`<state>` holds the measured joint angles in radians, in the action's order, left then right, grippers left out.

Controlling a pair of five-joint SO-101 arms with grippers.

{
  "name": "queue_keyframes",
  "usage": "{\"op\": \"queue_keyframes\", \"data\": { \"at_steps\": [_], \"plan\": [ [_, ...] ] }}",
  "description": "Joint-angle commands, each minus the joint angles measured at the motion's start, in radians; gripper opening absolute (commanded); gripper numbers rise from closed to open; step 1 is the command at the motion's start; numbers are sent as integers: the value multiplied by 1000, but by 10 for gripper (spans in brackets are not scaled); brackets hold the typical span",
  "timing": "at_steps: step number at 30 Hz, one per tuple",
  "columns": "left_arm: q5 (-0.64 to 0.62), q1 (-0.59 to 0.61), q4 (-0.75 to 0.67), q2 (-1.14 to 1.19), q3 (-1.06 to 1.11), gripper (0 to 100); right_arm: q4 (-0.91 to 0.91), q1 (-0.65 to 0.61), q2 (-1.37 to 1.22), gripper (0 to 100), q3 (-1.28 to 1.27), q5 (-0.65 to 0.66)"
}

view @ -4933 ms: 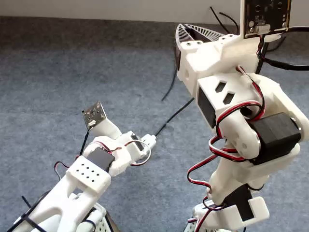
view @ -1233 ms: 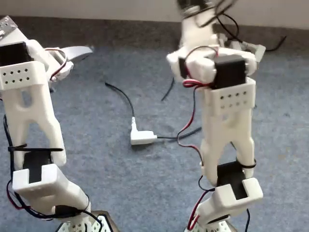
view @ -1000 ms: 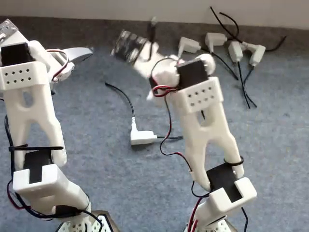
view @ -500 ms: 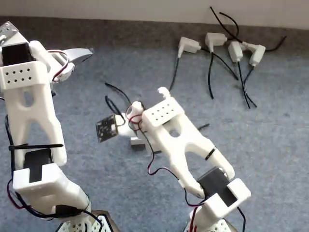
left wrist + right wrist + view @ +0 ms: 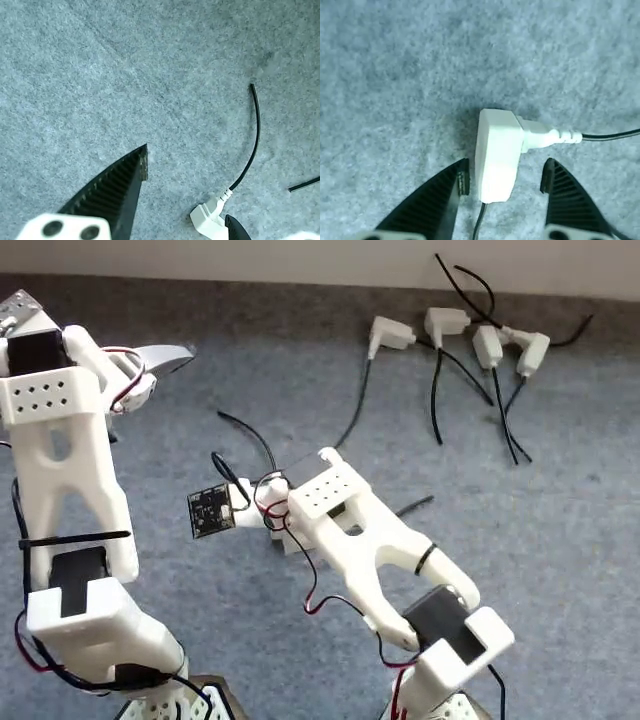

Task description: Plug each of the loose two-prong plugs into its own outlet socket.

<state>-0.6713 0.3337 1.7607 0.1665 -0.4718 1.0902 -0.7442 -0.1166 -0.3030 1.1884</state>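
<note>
Right wrist view looks straight down on the right claw point(image 5: 505, 174). Its two black fingers are spread wide, with a white plug point(image 5: 496, 152) lying between them on the grey worktop point(image 5: 395, 60). Each finger sits just beside a flank of the plug, and neither seems to touch it. A black lead point(image 5: 610, 134) leaves the plug's side and a thinner lead point(image 5: 479, 220) runs out from under its near end. It may be a plug already joined to a socket block, but I cannot tell.

From the high view, the right arm point(image 5: 370, 540) is folded low over the middle of the worktop and hides most of that plug. About a second ago this arm stood upright with its claw out toward 12 o'clock. It has since swung down and inward, and in the last half second it only settled a little lower. The plug has not shifted. My reading is that the reach is done and the grasp comes next, by closing the fingers squarely on the plug body.

At 9 o'clock the left arm point(image 5: 65, 460) stands tall, risen from its earlier low reach toward the middle. The left claw point(image 5: 186, 182) is raised well above the worktop, fingers apart and holding nothing.

Farthest off, at 1 o'clock, four more plugs point(image 5: 487, 343) lie in a loose row among tangled leads, already joined to their sockets, so most of the task looks done.
</note>
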Motion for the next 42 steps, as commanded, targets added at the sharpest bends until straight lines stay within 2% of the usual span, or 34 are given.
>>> {"op": "queue_keyframes", "data": {
  "at_steps": [1,6,12,15,21,27,30,32,36,38,42],
  "plan": [
    [-11,2,6,-4,-2,560,-16,-2,-62,235,5,-9],
    [-11,2,6,-4,-2,560,-19,50,-219,216,41,-11],
    [-11,-15,6,-4,15,560,-79,130,-248,63,153,-11],
    [-11,-33,6,-4,22,560,-125,182,-248,31,185,-12],
    [-11,-41,6,-4,22,560,-176,303,-216,25,234,-9],
    [-11,-41,6,-4,24,560,-180,420,-44,25,237,-2],
    [-11,-42,6,-4,25,560,-202,493,28,25,239,75],
    [-11,-44,6,-2,25,559,-302,553,44,20,236,97],
    [-11,-68,5,-2,41,559,-524,653,16,7,236,100],
    [-11,-85,-14,-4,64,559,-538,685,-39,7,272,103],
    [-11,-105,-52,-4,104,559,-542,736,-245,7,507,103]
  ]
}}
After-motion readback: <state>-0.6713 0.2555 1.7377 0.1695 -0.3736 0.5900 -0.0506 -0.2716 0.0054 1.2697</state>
